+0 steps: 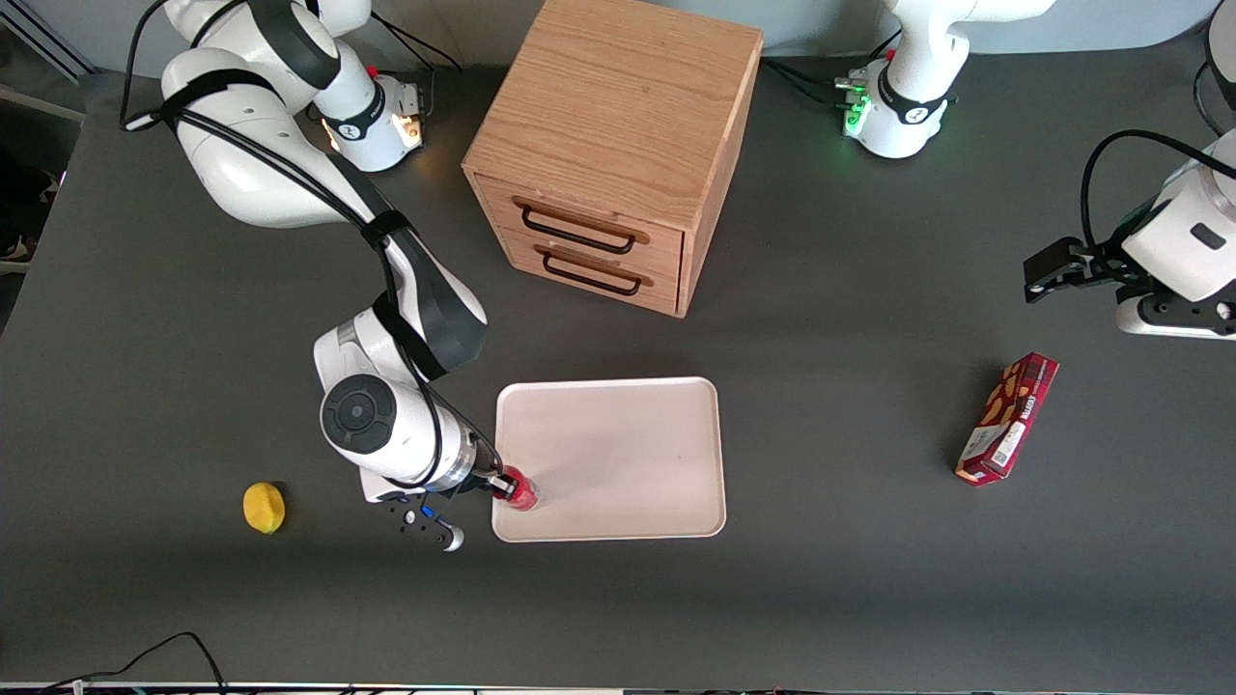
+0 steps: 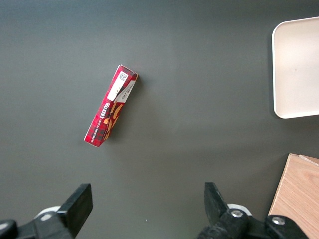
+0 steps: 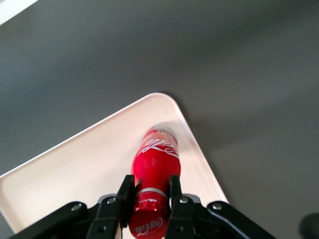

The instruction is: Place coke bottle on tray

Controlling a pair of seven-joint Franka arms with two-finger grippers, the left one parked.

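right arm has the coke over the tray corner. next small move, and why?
Probably lower a little, then open. The gripper is shut on the coke bottle at its neck, and the bottle's base sits over the tray just inside the corner nearest the front camera at the working arm's end. Whether the base already touches the tray is not clear, so I would ease down before releasing.

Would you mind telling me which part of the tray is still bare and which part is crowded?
The tray is bare nearly everywhere, from its middle to the edges toward the drawer cabinet and the snack box. The one crowded corner is near the lemon, where the claw grips the coke bottle.
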